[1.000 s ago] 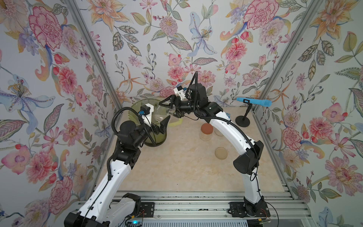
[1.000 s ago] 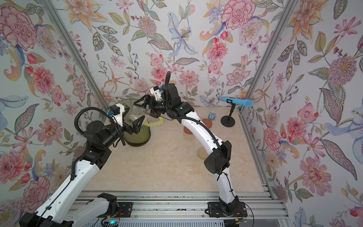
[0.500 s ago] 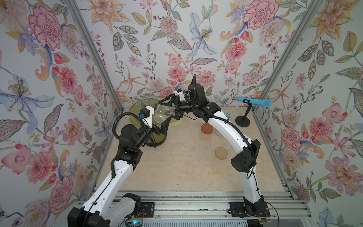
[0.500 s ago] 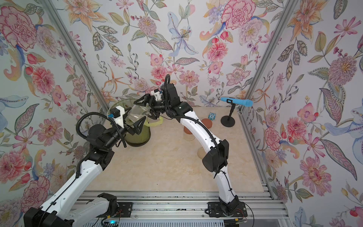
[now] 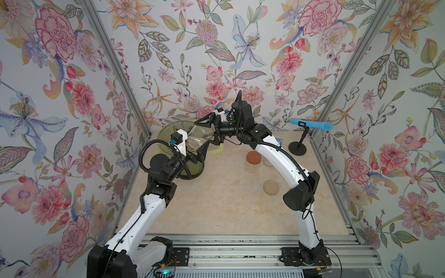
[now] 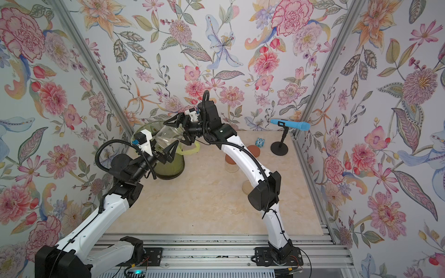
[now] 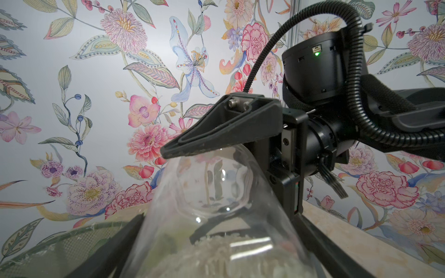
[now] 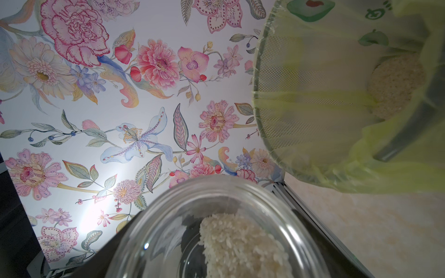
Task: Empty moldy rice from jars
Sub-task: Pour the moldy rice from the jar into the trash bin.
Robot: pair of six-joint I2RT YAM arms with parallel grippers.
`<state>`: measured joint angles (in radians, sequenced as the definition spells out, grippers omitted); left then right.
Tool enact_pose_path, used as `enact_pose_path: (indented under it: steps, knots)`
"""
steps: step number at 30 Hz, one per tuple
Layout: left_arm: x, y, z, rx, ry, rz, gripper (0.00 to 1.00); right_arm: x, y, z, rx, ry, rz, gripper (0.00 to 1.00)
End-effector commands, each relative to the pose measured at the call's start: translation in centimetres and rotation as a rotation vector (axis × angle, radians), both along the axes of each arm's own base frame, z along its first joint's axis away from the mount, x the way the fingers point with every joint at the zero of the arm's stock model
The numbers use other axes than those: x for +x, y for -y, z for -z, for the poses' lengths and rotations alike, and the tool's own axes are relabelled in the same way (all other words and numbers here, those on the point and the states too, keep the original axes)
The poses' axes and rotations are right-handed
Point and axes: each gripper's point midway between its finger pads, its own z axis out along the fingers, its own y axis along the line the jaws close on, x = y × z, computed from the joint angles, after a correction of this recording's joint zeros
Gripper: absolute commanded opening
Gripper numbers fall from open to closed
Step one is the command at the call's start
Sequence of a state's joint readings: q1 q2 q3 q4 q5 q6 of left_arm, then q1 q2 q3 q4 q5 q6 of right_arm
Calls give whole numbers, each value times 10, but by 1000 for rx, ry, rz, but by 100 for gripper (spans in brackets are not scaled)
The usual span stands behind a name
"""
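Above the green bin (image 5: pixel 192 169) hangs a tipped jar (image 5: pixel 198 134), moldy rice (image 8: pixel 236 240) inside.
Left pincer (image 5: pixel 193 145) sits around it, grip unclear; right pincer (image 5: pixel 203 133) squeezes it. Right arm partly hides the back jar (image 5: pixel 267 162) beside the front jar (image 5: pixel 252 161).

The right arm's jaws clamp a clear jar (image 6: pixel 166 137) tilted over the green bin (image 6: pixel 168 168).

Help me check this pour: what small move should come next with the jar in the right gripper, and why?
Probably close the left gripper on the jar, so the right can let go. The right gripper clamps it roughly on its side and rice lies inside, unpoured, while one rice lump already sits in the bin's liner. The left gripper flanks the glass, so close it gently.
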<state>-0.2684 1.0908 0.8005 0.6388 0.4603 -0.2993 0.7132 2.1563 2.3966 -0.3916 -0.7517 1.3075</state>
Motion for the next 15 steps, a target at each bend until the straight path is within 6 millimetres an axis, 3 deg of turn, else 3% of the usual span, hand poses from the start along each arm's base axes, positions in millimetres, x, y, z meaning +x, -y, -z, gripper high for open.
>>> enact_pose_path:
  steps: [1,6,10,11,13,15]
  knots:
    - [0,1,-5,-22,21,18,90,-17,-3,-45,106,65,-39,0]
    - [2,2,-3,-35,19,23,87,-18,-5,-44,110,62,-44,0]
    - [6,1,-2,-37,6,14,73,-18,-6,-42,109,62,-48,0]
    - [7,1,-2,-35,2,12,65,-18,-7,-41,108,64,-50,0]
    - [9,0,-2,-38,-7,1,25,-18,-8,-41,107,65,-51,2]
    - [9,-2,-2,-39,-10,-11,4,-20,-10,-43,114,73,-56,9]
